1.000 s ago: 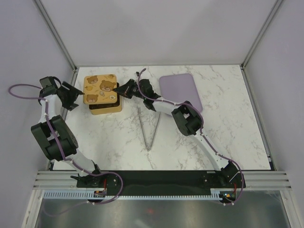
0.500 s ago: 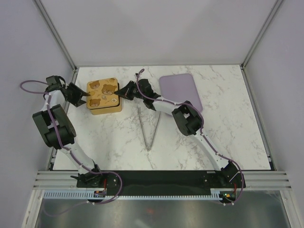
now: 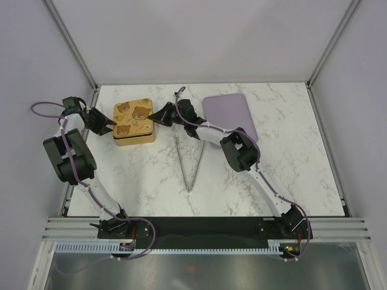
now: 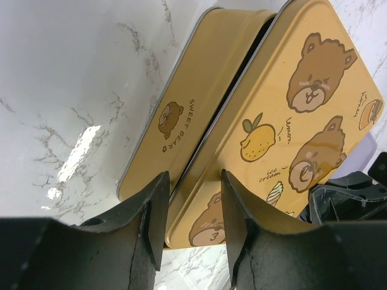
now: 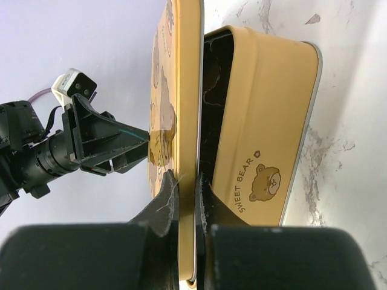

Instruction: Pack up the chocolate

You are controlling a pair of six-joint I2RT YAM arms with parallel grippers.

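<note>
Nearest me, a pair of metal tongs point(image 3: 182, 163) lies splayed in a V in the middle of the marble worktop point(image 3: 290, 157). Beyond it, to the left, stands the golden box point(image 3: 136, 139), its bear-printed lid point(image 3: 133, 116) sitting askew on top with a dark gap beneath. The right pincer point(image 3: 156, 115) is clamped on the lid's right edge. The left pincer point(image 3: 109, 122) straddles the lid's left edge, fingers point(image 4: 154, 211) partly apart; I cannot tell whether they press on it. The chocolate is hidden from me, the box's inside being dark under the lid. Farther right lies a lilac tray point(image 3: 228, 112).
</note>
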